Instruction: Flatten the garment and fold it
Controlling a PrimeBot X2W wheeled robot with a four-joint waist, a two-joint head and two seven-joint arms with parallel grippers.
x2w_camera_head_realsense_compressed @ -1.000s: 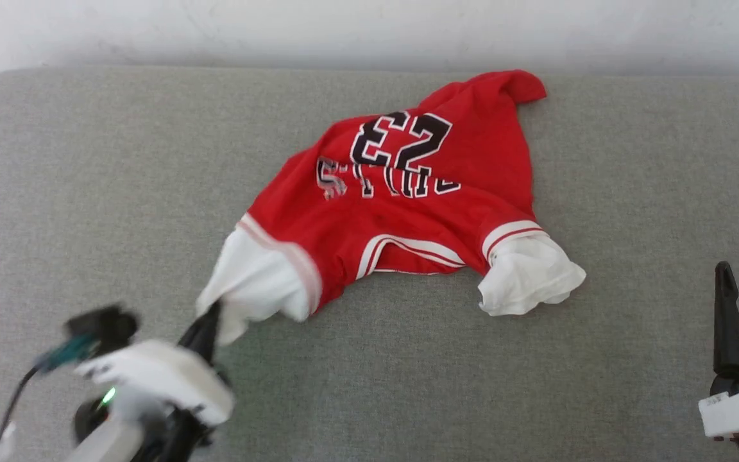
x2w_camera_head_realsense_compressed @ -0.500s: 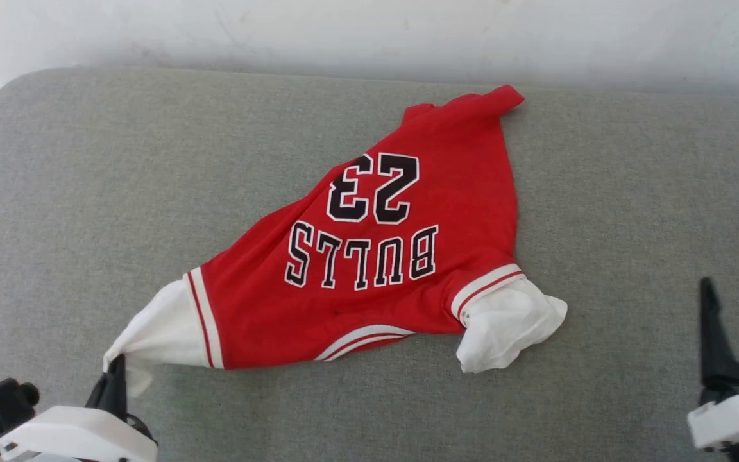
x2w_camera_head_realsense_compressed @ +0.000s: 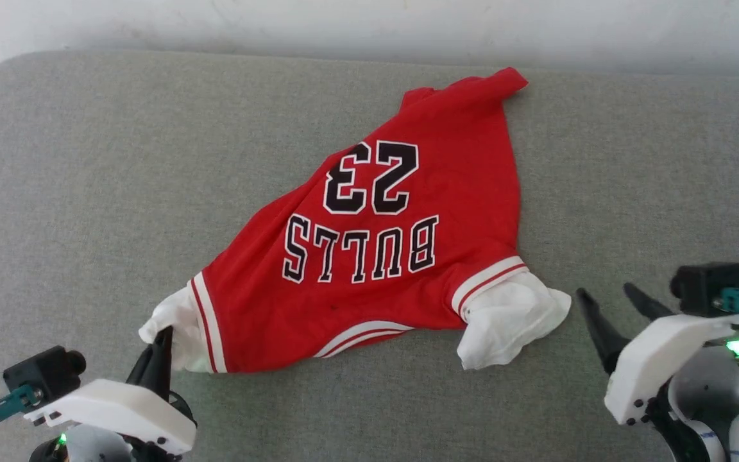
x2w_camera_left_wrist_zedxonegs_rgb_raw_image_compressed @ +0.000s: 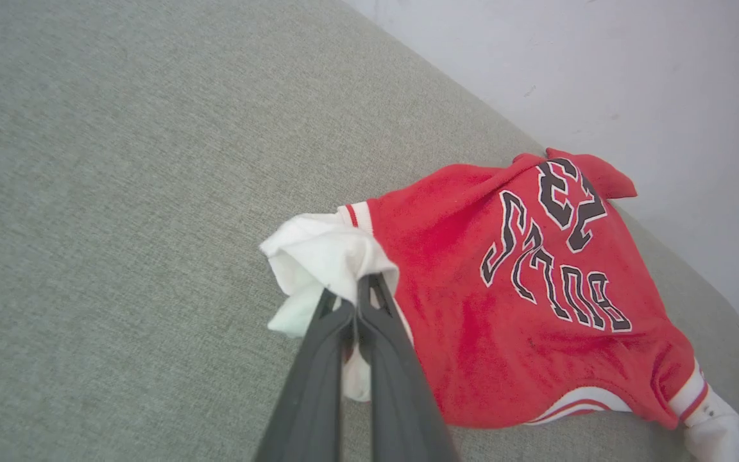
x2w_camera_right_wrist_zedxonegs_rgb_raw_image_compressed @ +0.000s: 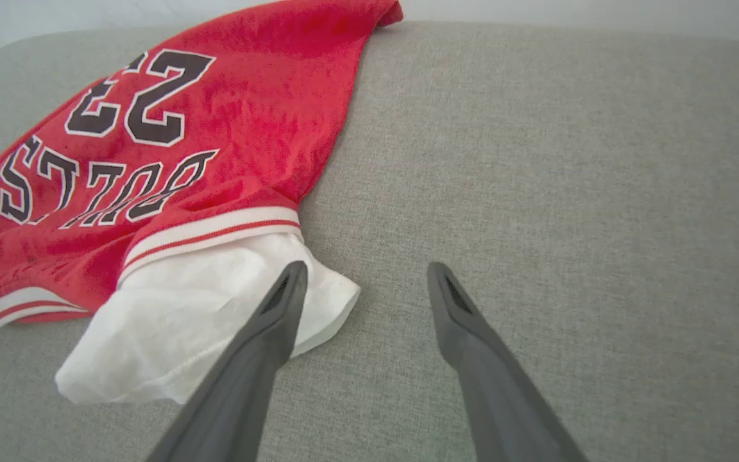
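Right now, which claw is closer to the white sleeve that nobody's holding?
The right claw. It stands open just beside the free sleeve. The left claw is at the far end of the shirt, shut on the other sleeve.

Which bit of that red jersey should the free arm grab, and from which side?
The loose white sleeve of the jersey nearest the right arm, at its outer hem. It lies crumpled and slightly puffed up off the grey cushion, pointing toward the open right jaws, so coming in low from the robot's right looks best. The opposite sleeve is already pinched by the left jaws.
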